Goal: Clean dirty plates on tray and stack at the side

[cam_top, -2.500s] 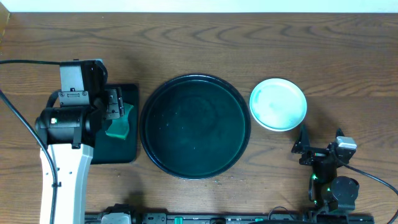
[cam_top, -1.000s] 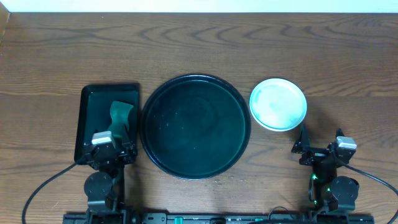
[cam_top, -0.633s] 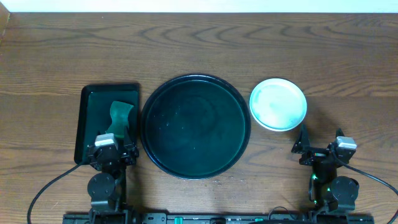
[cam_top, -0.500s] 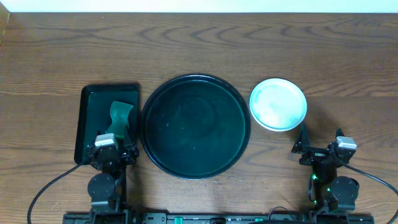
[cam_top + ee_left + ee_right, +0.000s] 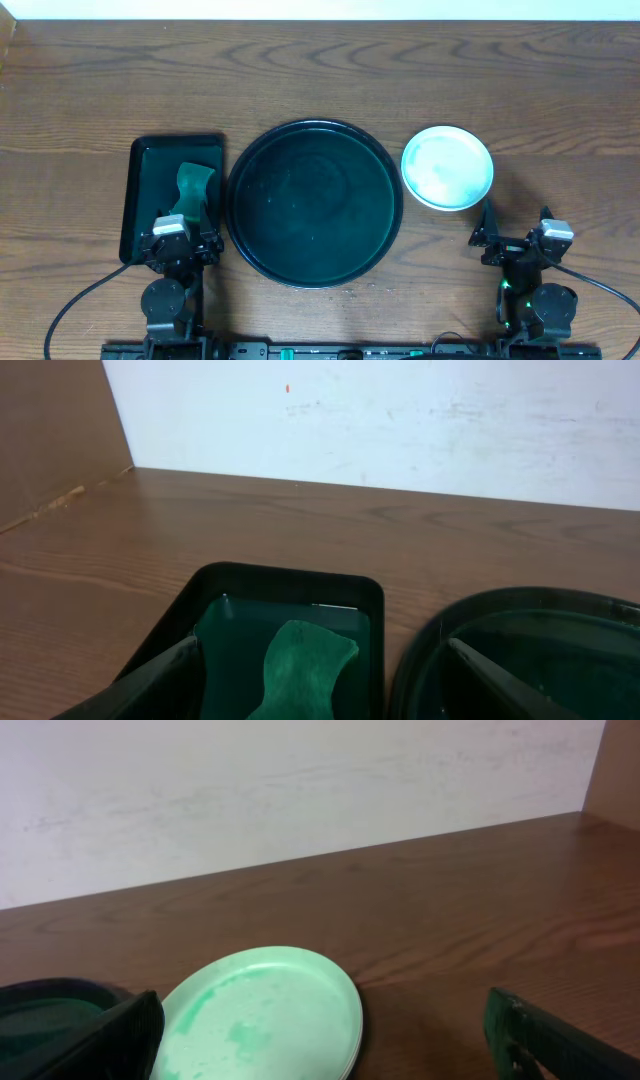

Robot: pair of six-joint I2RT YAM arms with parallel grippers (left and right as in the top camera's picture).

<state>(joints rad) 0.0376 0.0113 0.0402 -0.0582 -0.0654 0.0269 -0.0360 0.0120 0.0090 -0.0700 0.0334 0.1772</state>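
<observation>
Plates [image 5: 447, 167] sit stacked on the table [image 5: 320, 70], just off the upper right rim of the tray [image 5: 315, 200], as you look from overhead. Your right gripper [image 5: 514, 222] is further right of the tray and nearer the front edge, with the plates just ahead of it and untouched. Your left gripper [image 5: 180, 240] is at the tray's lower left rim, over the near end of the rectangular tray [image 5: 140, 180], with the green cloth [image 5: 192, 188] just ahead. In the left wrist view its fingers [image 5: 140, 685] stand wide apart and grip nothing. The cloth lies between and beyond them, left of the tray's rim. In the right wrist view the fingers [image 5: 100, 1040] are spread wide, with the stack ahead between them. Its top plate is pale mint with faint green smears, close beside the tray's rim.
</observation>
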